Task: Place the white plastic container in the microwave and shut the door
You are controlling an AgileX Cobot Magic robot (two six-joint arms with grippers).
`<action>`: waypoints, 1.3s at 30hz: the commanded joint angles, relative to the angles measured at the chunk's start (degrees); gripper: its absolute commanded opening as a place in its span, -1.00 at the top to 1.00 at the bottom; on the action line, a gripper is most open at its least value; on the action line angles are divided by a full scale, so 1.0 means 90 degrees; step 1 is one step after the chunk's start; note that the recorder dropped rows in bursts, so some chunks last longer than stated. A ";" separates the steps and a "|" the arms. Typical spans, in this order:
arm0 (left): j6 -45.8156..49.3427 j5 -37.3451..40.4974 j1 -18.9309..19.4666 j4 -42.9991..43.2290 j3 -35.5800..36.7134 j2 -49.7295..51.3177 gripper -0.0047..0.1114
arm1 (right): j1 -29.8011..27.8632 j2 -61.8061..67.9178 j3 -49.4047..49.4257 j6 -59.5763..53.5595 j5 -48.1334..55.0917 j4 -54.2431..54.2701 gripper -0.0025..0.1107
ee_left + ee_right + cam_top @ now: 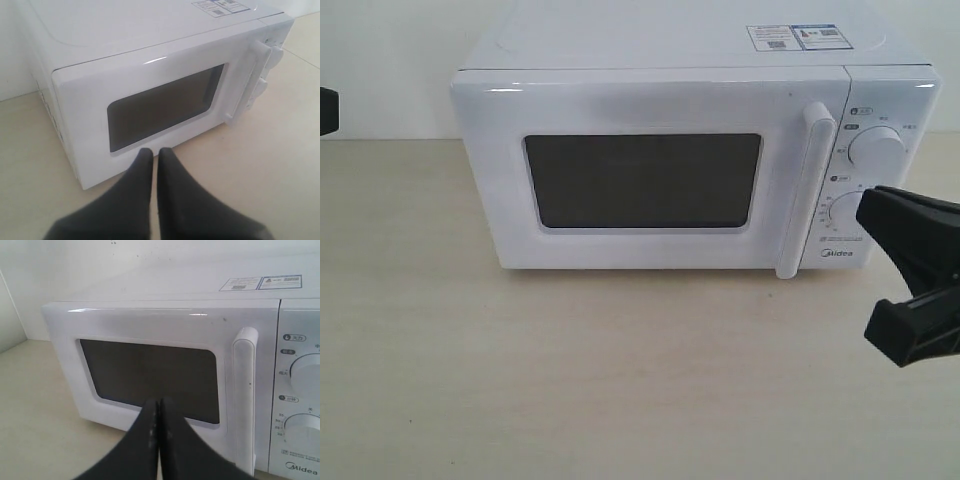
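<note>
On tabletop [520, 380], Midea microwave [670, 40], door [640, 105] closed, left gripper [152, 152] and right gripper [158, 403] clenched.

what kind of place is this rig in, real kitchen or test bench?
Probably a lab test bench, not a kitchen: the microwave stands on a pale table before a plain white wall, with the left gripper and right gripper facing it.
</note>
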 commanded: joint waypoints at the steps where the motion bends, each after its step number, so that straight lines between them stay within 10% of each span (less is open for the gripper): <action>1: -0.0047 0.0004 0.0012 0.0024 0.0021 -0.0037 0.84 | 0.0024 -0.0030 0.0018 -0.0033 -0.0185 -0.0029 0.96; 8: -0.0047 0.0004 0.0012 0.0024 0.0021 -0.0037 0.84 | -0.1372 -0.0107 0.0018 0.0192 0.0278 -0.0029 0.96; 16: -0.0047 0.0004 0.0012 0.0024 0.0021 -0.0037 0.84 | -0.4376 -0.0969 0.0018 0.0395 0.2448 -0.0055 0.96; 39: -0.0047 0.0004 0.0012 0.0024 0.0021 -0.0037 0.84 | -0.5948 -0.3280 0.0020 -0.1323 0.3742 -0.0058 0.96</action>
